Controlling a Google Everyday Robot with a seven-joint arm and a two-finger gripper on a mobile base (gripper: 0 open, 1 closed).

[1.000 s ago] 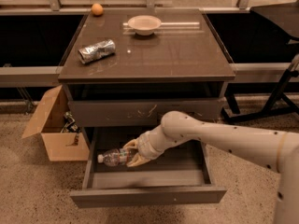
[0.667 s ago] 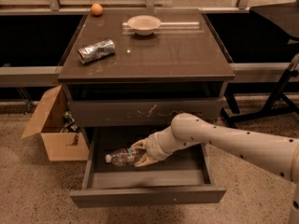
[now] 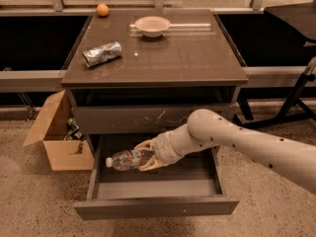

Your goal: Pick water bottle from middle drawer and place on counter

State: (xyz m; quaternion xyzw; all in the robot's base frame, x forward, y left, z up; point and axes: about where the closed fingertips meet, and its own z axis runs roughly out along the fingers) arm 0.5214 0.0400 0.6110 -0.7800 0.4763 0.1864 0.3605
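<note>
The water bottle (image 3: 123, 160), clear with a white cap, lies on its side with the cap pointing left inside the open middle drawer (image 3: 155, 207). My gripper (image 3: 143, 156) reaches in from the right and is shut on the bottle's right end, holding it just above the drawer floor. The counter (image 3: 168, 58) is the glossy dark top of the cabinet, above the drawer.
On the counter are a crumpled foil packet (image 3: 101, 53), a pale bowl (image 3: 152, 25) and an orange (image 3: 102, 10). A shut drawer front with pale scratches (image 3: 153, 118) overhangs the bottle. An open cardboard box (image 3: 57, 137) stands on the floor at the left.
The bottle has risen slightly in my gripper and my arm's elbow has shifted right. The drawer has not moved.
</note>
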